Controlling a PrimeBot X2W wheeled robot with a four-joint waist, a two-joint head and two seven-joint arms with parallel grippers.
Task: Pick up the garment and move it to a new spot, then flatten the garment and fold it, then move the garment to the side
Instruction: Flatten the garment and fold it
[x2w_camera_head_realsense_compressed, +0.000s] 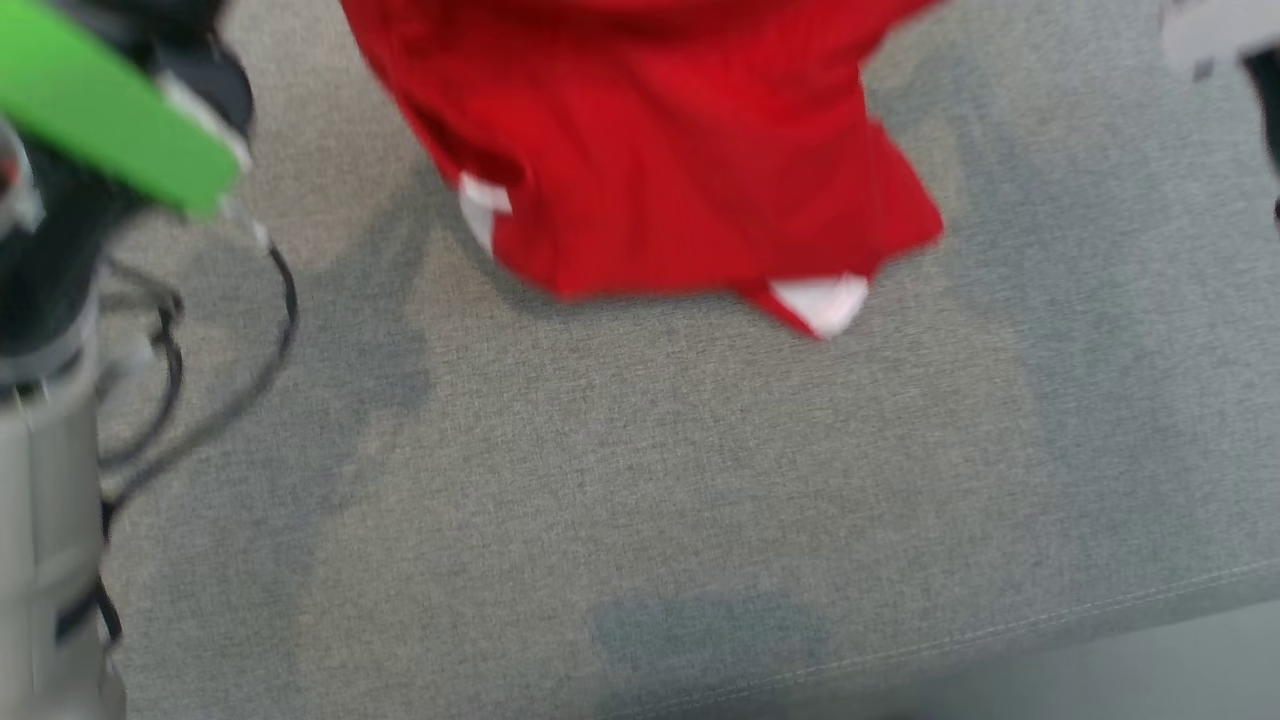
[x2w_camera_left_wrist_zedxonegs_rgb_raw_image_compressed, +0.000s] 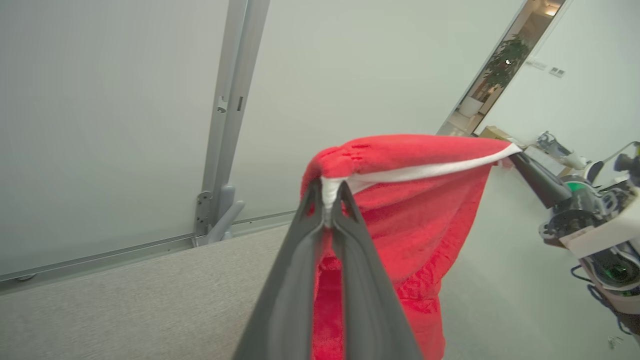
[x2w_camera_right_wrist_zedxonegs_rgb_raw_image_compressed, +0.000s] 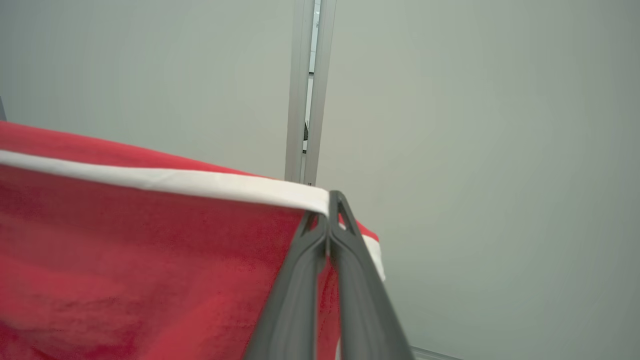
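The garment is red with white trim and hangs in the air above a grey fabric surface, its lower corners dangling. In the left wrist view my left gripper is shut on the garment's white-trimmed edge, which stretches right to the other arm's dark fingers. In the right wrist view my right gripper is shut on the same white edge of the garment, which spreads to the left.
At the head view's left edge stand a green part, a grey post and loose black cables. A pale wall with a metal frame rises behind the surface. The surface's seamed front edge runs along the bottom right.
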